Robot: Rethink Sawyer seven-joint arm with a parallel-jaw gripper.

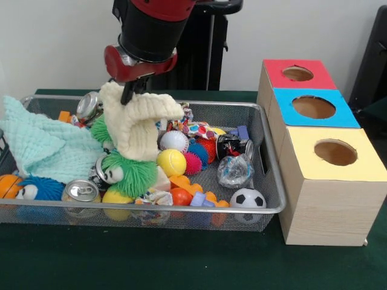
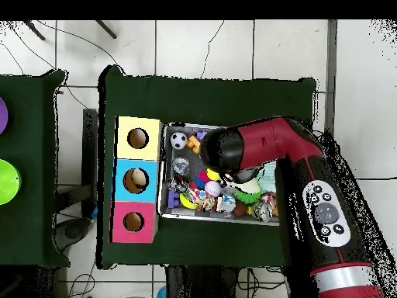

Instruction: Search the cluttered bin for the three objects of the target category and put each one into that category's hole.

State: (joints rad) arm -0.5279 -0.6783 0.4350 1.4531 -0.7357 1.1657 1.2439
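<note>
The wire mesh bin (image 1: 273, 181) sits on the green table, full of toys; it also shows in the overhead view (image 2: 203, 219). My gripper (image 1: 128, 94) is over the bin's back middle. It is shut on a cream knitted cloth (image 1: 144, 124), which hangs lifted above the clutter. In the overhead view the arm (image 2: 240, 149) covers the gripper. I cannot make out the yellow duck toy; a yellow rounded thing (image 1: 117, 197) lies under a green fuzzy toy (image 1: 128, 173), but what it is I cannot tell. A yellow ball (image 1: 171, 162) lies mid-bin.
Three light-wood boxes stand right of the bin, with red (image 1: 298, 74), blue (image 1: 314, 107) and yellow (image 1: 335, 153) tops, each with a hole. A mint cloth (image 1: 42, 145), four cans (image 1: 80, 192), a soccer ball (image 1: 248, 199) and a baseball (image 1: 174, 141) lie in the bin.
</note>
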